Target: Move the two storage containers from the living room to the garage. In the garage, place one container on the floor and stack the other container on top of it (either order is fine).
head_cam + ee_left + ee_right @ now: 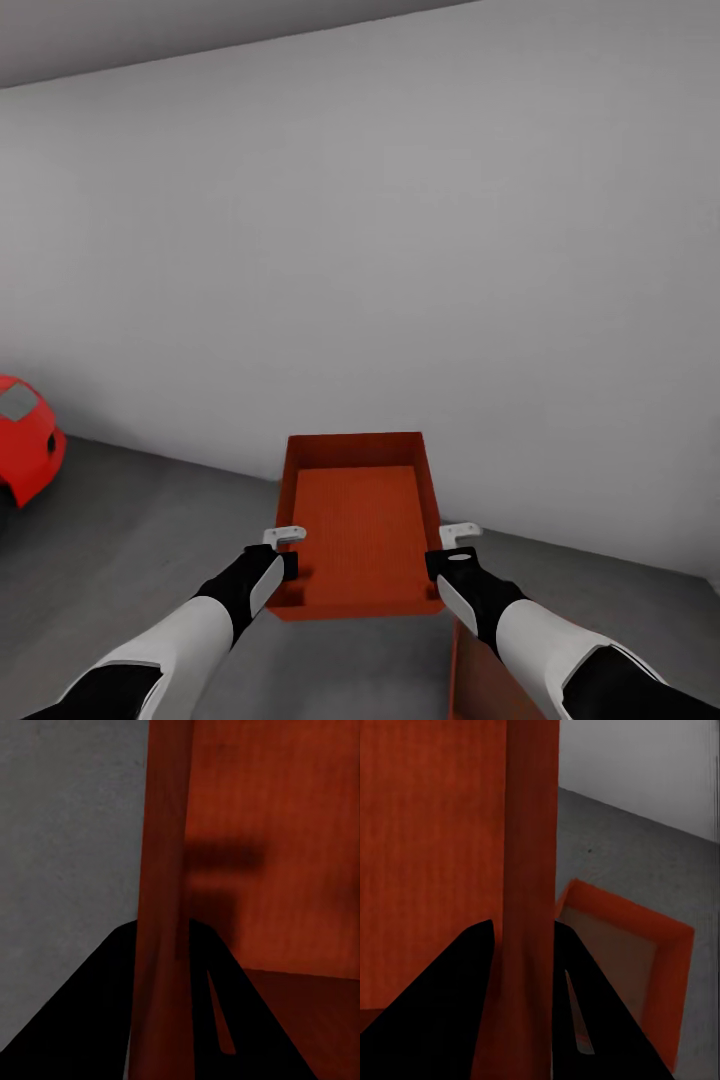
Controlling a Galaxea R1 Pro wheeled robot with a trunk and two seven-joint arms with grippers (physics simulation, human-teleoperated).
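Grippers clamp the two long side walls of one storage container (360, 525), which hangs level above the floor (150, 540) in front of the robot. The left gripper (285, 560) pinches the left wall near the container's near end, one finger inside and one outside, and the left wrist view shows that wall (161, 870) running up between its dark fingers (82, 1012). The right gripper (450, 560) pinches the opposite wall (531, 870) the same way. The second storage container (630, 960) lies on the dark grey floor below and to the right of the held one, partly hidden by the right arm in the head view. A pale grey wall (400, 250) stands just beyond, and a red car (25, 440) sits at the far left.
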